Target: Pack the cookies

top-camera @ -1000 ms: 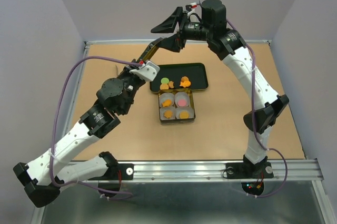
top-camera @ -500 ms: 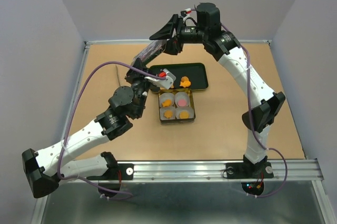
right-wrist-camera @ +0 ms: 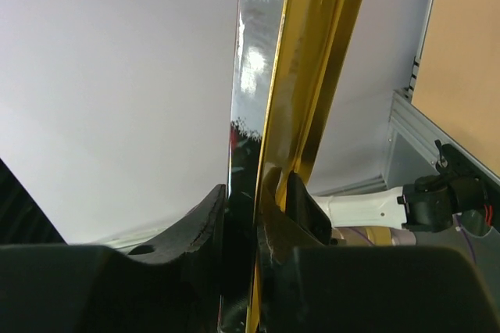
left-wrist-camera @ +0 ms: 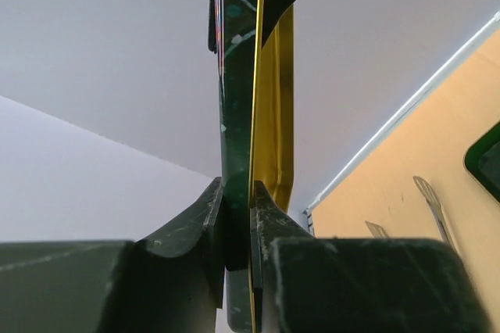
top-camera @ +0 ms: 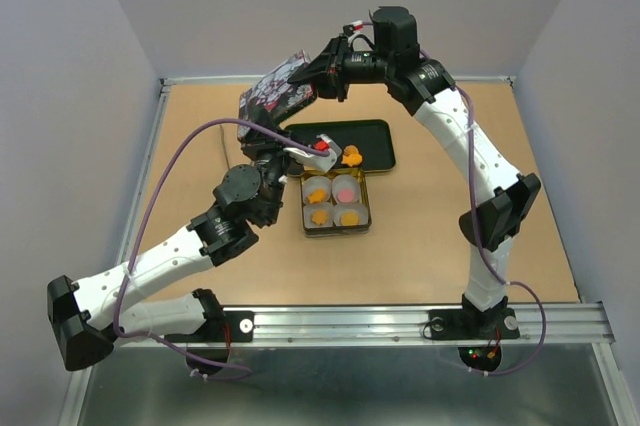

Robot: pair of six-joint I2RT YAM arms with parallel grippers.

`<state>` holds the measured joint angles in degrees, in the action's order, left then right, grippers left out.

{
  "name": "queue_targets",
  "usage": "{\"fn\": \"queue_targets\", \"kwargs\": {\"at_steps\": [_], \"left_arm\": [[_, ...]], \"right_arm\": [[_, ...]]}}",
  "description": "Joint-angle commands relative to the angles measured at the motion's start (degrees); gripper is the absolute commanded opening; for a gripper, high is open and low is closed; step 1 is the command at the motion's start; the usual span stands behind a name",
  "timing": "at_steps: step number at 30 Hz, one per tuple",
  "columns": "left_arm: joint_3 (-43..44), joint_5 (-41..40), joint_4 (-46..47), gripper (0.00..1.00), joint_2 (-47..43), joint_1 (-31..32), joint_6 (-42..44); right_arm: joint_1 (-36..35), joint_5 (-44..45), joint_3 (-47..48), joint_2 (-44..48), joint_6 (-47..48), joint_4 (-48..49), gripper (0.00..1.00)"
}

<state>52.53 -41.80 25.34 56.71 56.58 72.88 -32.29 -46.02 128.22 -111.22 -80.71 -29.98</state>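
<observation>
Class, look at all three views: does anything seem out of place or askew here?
Yes. The lid hangs tilted in the air, pinched on edge by both arms' jaws, well off the open tin. Orange cookies lie on the green tray, not yet packed.

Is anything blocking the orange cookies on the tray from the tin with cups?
Nothing lies between the orange cookies and the rectangular tin of paper cups. But the left gripper and right gripper clamp the patterned tin lid, and the left arm hangs over the dark tray.
</observation>
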Motion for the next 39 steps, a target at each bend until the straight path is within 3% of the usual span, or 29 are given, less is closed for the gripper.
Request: {"fn": "queue_targets", "kwargs": {"at_steps": [1,8,13,14,16,18,25,33,39], "left_arm": [[1.7,-2.4,7.8,0.13,-0.5,0.5,-2.1],[0.6,-4.3,7.7,0.51,-1.5,0.7,-2.3],[0.0,-5.5,7.6,0.6,-2.9,1.1,-1.6],[0.0,-5.9,7.6,0.69,-3.0,1.2,-1.6],[0.0,-6.4,7.6,0.78,-3.4,1.3,-1.7],[0.3,-7.1,7.6,0.96,-3.7,1.3,-2.2],[1.9,-9.5,7.3,0.98,-4.9,1.8,-5.4],[3.7,-9.4,0.1,0.99,-5.8,2.6,-11.9],[8.7,-7.9,-11.7,0.99,-6.5,2.7,-26.0]], "right_arm": [[-0.5,-1.9,-1.3,-0.8,3.0,4.2,0.04],[0.0,-1.7,-1.7,-0.6,3.4,4.2,0.0],[0.6,-0.9,-3.2,0.4,4.0,4.2,0.0],[0.8,-0.7,-3.5,0.6,4.3,4.2,0.0],[1.3,-0.3,-4.1,1.0,4.8,4.1,0.0],[2.1,0.2,-5.5,1.7,5.6,4.1,0.0],[7.6,1.4,-10.1,4.3,8.7,4.1,0.0],[14.2,2.2,-12.0,5.9,10.5,4.1,0.0],[16.8,2.5,-13.4,7.1,12.4,4.2,0.0]]}}
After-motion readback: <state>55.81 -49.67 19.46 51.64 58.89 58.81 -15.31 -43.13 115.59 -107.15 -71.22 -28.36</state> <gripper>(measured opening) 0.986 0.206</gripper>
